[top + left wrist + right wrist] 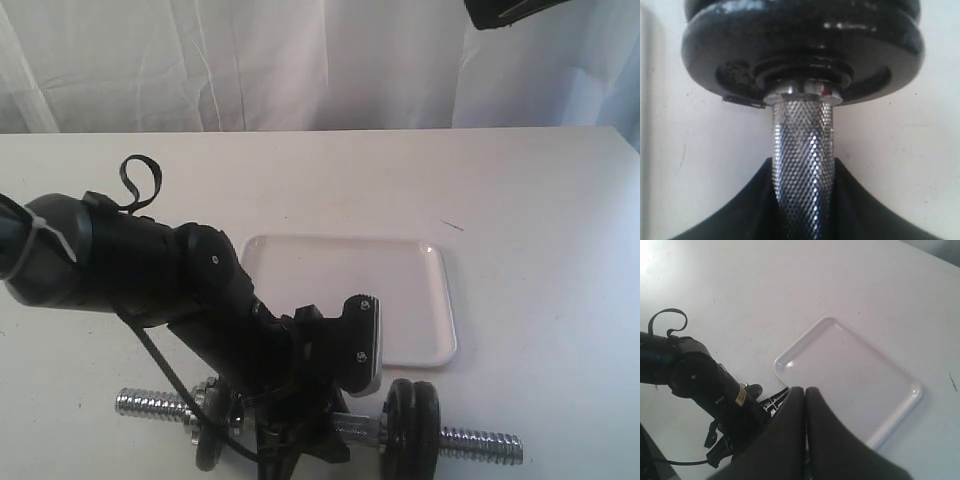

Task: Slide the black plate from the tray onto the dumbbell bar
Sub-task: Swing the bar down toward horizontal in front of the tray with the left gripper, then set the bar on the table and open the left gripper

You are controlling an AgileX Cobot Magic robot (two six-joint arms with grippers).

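The white tray (300, 270) lies bare, also in the right wrist view (850, 365); no disc lies in it. The dumbbell bar (480, 443) rests on the table in front of the tray. Two black plates (412, 428) sit side by side on its right half, against a silver collar (802, 95). My left gripper (802, 170) is shut on the bar's knurled middle (802, 145), close to the nearer black plate (800, 45). My right gripper (805, 392) hangs high to the right of the tray, shut on nothing.
The left arm (150, 270) crosses the front left of the table and covers the bar's middle. A threaded end (150, 404) and a grey collar (208, 440) show on the bar's left. White curtains hang behind the table.
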